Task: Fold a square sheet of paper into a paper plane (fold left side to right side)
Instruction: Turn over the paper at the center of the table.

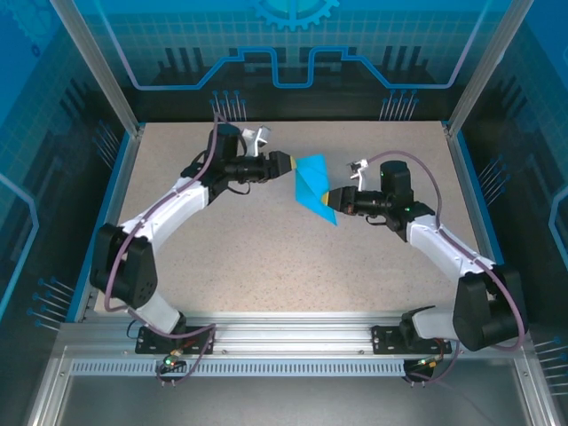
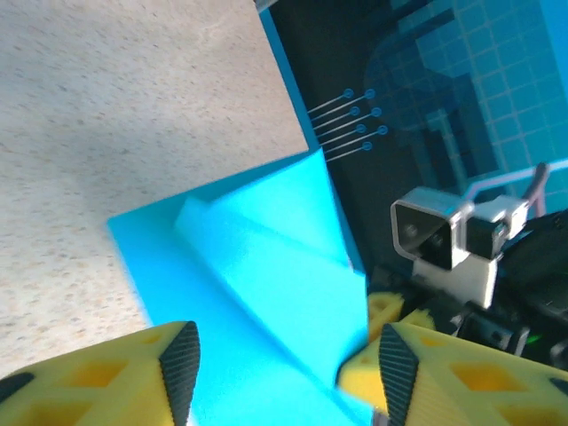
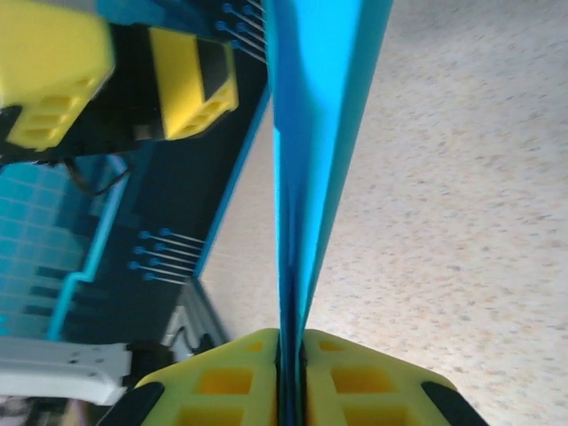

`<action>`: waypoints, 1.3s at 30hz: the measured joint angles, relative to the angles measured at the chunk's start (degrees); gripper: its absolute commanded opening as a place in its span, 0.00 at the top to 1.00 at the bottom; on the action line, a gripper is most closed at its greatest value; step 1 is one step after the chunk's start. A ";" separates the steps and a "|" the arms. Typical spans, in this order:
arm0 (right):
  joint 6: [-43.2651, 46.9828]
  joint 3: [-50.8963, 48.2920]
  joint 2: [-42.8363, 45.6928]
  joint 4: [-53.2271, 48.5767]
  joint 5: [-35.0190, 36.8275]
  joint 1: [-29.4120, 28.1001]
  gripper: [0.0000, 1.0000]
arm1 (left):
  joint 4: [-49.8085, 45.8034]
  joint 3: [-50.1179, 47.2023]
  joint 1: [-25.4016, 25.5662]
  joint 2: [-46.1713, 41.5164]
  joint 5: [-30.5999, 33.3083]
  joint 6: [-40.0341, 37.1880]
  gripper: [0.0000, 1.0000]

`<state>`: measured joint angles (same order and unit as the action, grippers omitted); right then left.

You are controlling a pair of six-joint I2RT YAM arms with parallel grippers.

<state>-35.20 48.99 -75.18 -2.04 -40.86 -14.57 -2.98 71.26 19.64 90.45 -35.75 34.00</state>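
Top view: teal-blue sheet of paper, already folded into layered flaps, is up off the worktop, mid-back, between the two arms. It stands on edge and tilted, running from upper left down to lower right. Left fingers are at its upper-left end. Right fingers are on its lower-right end. Finger gaps are too small to judge from up here.

Left wrist view: left fingers are spread wide, black pads facing each other across a big gap. The sheet of paper is just beyond the fingertips, loose and not pinched. Cannot tell if it brushes either fingertip. One folded flap with a diagonal crease lies on top of the lower layer, and a corner points toward the speckled beige worktop at upper left. At right sits the grey box of the right arm's wrist camera. Below it, yellow bits of the right fingers meet the paper's right edge, blurred.

Right wrist view: right fingers are closed tight on the sheet's edge, the layers sandwiched in the seam between them with no gap. The sheet of paper rises edge-on from that grip to the top of frame, clear of the worktop at right. Left fingers are at upper left, yellow, blurred, standing apart from each other, just beside the sheet.
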 measured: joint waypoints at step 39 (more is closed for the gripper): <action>30.12 33.33 -40.98 -53.59 76.63 -35.60 0.46 | -8.35 -13.11 -2.62 -27.47 28.28 -7.17 0.03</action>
<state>-5.08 82.32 -116.16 -55.64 35.77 -50.17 -11.33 58.15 17.02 62.98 -7.46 26.83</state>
